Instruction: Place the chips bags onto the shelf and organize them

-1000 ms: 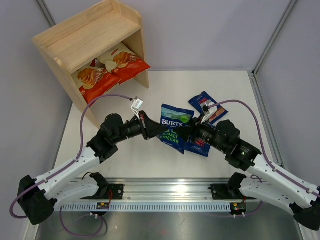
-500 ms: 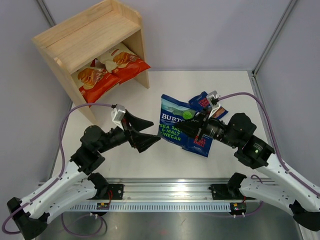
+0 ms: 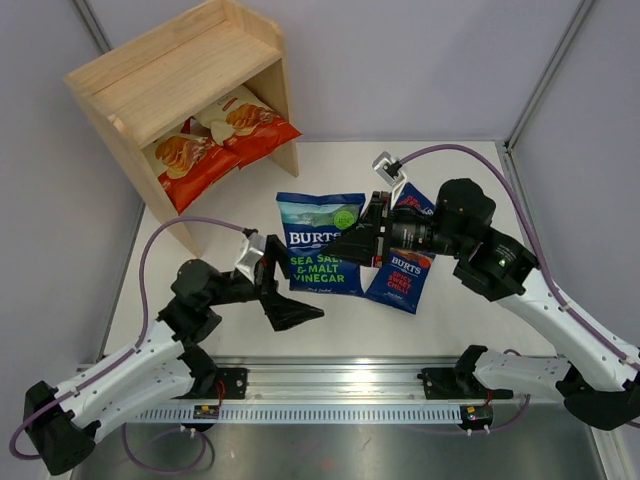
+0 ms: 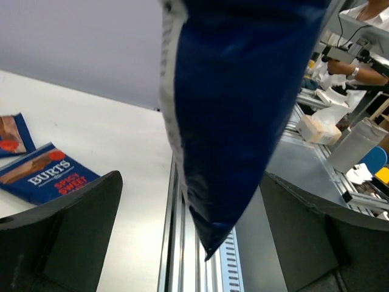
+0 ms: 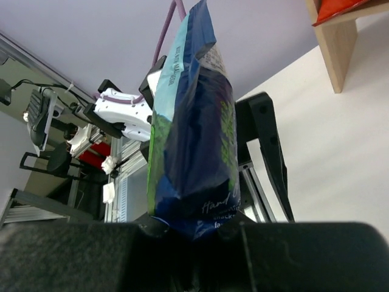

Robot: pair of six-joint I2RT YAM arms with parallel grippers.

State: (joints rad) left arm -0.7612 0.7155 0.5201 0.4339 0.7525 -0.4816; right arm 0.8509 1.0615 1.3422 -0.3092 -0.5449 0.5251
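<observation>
1 blue bag (image 3: pixel 320 243) hangs above the table (image 3: pixel 470 180), pinched at 1 edge by our right gripper (image 3: pixel 368 240); left gripper (image 3: pixel 294 298) gapes empty just beside it. We judge it light, crinkly, slippery: hold the flat seam, not the puffy belly.

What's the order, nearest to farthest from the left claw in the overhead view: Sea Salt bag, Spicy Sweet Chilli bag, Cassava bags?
1. Sea Salt bag, lifted, right by the left claw.
2. Spicy Sweet Chilli bag, lying to the right.
3. Cassava bags, far left, in the shelf.
</observation>
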